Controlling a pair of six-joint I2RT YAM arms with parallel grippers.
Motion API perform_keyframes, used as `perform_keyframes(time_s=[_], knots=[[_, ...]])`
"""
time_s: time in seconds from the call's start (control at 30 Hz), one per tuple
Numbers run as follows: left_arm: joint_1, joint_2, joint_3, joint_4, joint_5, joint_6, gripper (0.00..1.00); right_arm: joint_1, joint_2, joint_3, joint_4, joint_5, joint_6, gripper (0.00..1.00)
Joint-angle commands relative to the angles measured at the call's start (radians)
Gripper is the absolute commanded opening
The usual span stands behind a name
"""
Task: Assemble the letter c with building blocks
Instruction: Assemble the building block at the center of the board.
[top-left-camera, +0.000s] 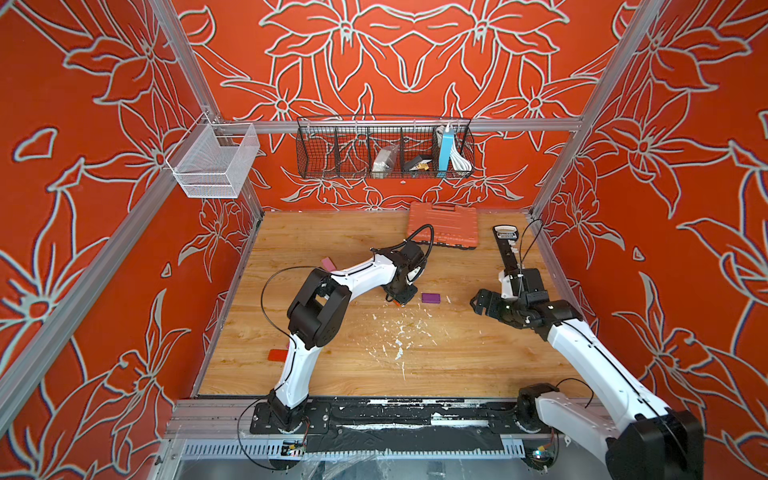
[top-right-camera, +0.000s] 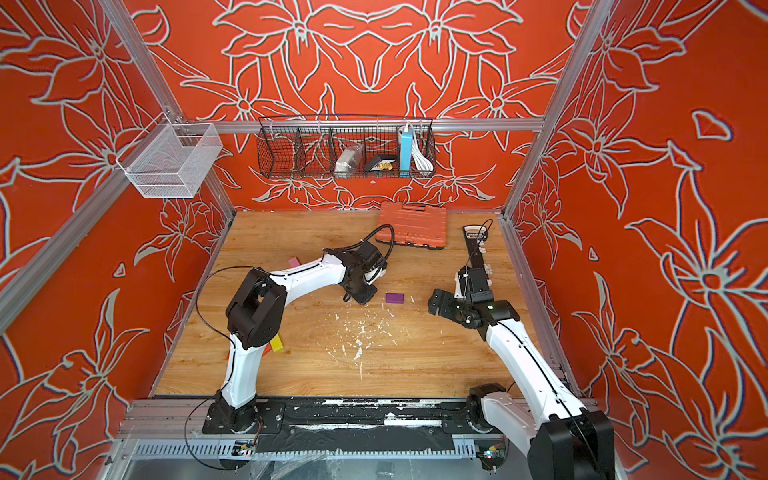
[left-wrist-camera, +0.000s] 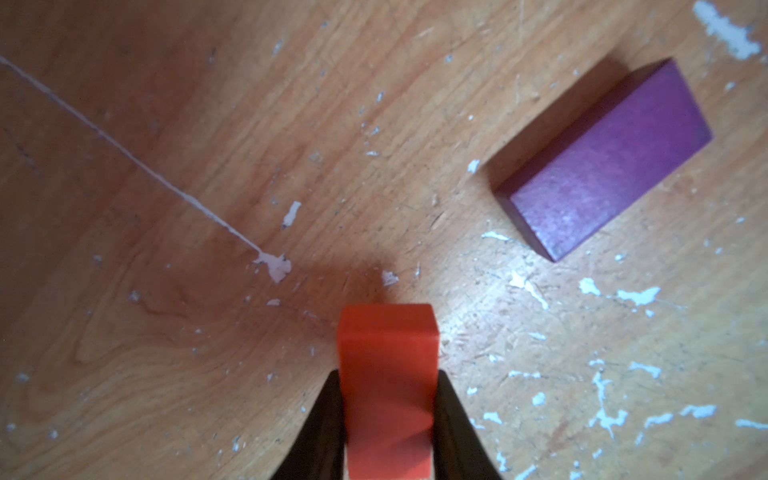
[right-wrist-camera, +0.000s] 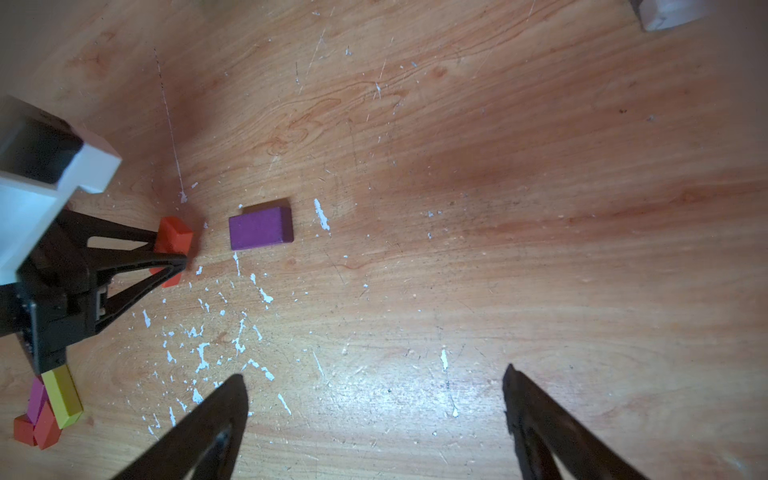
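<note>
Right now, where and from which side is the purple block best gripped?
Likely across its narrow width, on the two long faces, from straight above: the purple block lies flat with both long faces clear, and the orange block sits near one short end.

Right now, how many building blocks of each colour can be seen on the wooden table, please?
Red or orange rectangular blocks: 3, one held by the left tool
Yellow bar: 1
Pink blocks: 2
Purple block: 1
Total: 7 in view; the left arm may hide others.
</note>
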Motion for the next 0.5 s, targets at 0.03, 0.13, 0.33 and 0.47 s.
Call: perform_keyframes(time_s=[0.03,0.13,0.33,0.47], knots=[[-0.009,0.031,0.013,-0.003,0.018,0.07,0.32,-0.001,-0.019,-0.015,-0.026,0.001,0.012,0.98],[-0.009,0.028,0.012,0.0,0.016,0.071,0.43,-0.001,-0.021,-0.014,-0.028,-0.001,0.012,0.98],[-0.009,-0.013,0.004,0.01,0.013,0.003,0.66,-0.001,-0.022,-0.012,-0.025,-0.004,0.014,0.98],[0.001,-0.1,-0.034,0.045,0.044,-0.174,0.75,-0.002,-0.019,-0.016,-0.019,-0.012,0.011,0.98]])
